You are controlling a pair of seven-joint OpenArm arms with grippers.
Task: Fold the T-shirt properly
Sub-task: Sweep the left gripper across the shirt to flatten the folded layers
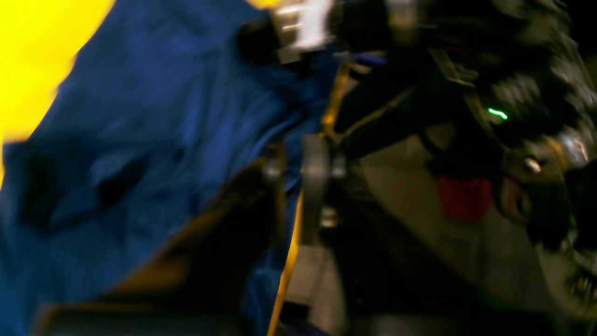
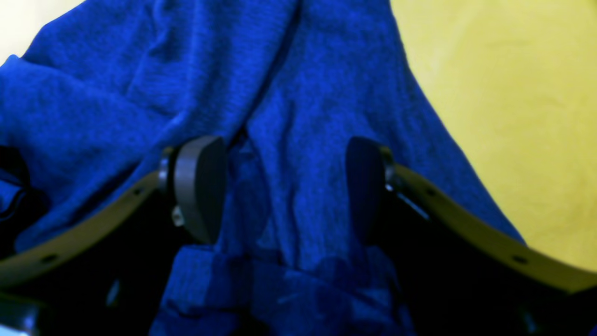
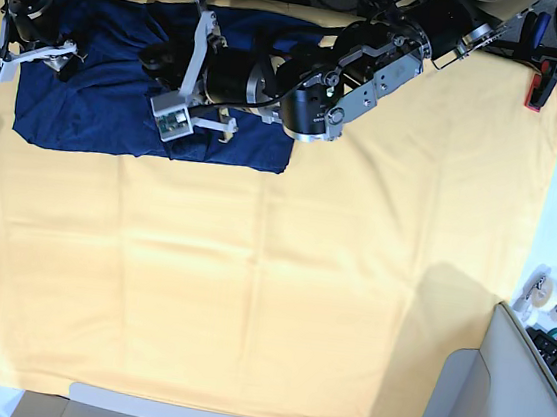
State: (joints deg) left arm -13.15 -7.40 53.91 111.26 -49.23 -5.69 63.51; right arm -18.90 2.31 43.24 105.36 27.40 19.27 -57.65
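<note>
At the 11 o'clock corner of the table (image 3: 348, 307), the T-shirt (image 3: 97, 122) lay partly folded on the yellow cloth. The right claw (image 2: 284, 186) stood open astride a fabric ridge. The left claw (image 3: 204, 110) was closed, apparently empty; blur obscured it. The soft, limp knit would sag; grasp hems or corners.

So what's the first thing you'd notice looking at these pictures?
The huge yellow table cloth covering the whole table, and the dark navy blue knit T-shirt lying at its far left corner. Two black robot arms reach over the shirt; the right gripper stands wide open with blue fabric between its pads.
</note>
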